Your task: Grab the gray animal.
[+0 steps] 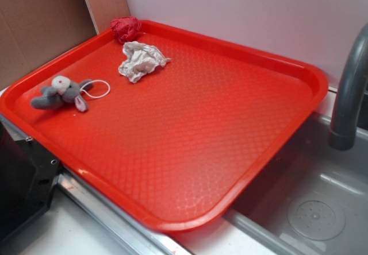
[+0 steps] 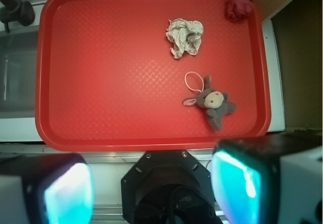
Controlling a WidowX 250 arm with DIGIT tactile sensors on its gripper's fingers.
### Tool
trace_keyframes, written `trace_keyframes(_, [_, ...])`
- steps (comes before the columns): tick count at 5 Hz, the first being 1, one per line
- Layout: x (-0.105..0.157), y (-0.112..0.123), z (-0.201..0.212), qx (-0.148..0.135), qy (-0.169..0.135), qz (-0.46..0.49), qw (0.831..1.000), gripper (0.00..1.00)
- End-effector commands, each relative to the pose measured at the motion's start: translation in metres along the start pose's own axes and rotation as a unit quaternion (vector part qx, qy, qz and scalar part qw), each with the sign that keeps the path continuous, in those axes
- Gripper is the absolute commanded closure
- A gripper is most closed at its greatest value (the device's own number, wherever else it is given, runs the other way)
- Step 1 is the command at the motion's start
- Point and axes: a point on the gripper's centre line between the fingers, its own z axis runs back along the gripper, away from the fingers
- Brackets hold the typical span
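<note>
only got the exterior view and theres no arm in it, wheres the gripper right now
Observer: The wrist view shows the gripper raised, with the whole red tray in sight ahead of it.
Operator: jaws open?
Observer: Yes, the jaws stand wide apart with nothing between them.
Operator: gray animal lined up with it?
Observer: No. In the wrist view the gray animal lies ahead but off-centre, nearer the right-hand finger in the picture.

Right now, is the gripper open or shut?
Open: in the wrist view the gripper has its fingers wide apart, nothing between them, high above the gray bunny.
</note>
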Motion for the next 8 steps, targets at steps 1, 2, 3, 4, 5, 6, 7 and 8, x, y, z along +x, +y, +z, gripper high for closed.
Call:
trace_keyframes(1, [0.0,0.0,0.0,0.0,0.0,0.0,1.0,0.0])
trace_keyframes(2, [0.021,0.036,-0.051,0.007,-0.002,-0.11,0.994,0.0])
trace_keyframes(3, [0.031,0.053,-0.082,0.001,-0.001,-0.2,0.98,0.0])
trace_keyframes(4, [0.038,0.07,-0.123,-0.005,0.028,-0.241,0.97,0.0])
trace_keyframes(5, [0.037,0.09,-0.163,0.006,0.046,-0.256,0.966,0.0])
trace_keyframes(6, [-0.008,0.115,-0.179,0.006,0.055,-0.25,0.967,0.0])
trace_keyframes(7, [-0.026,0.131,-0.204,0.019,0.072,-0.234,0.969,0.0])
trace_keyframes(8, [-0.042,0.132,-0.22,0.03,0.1,-0.224,0.969,0.0])
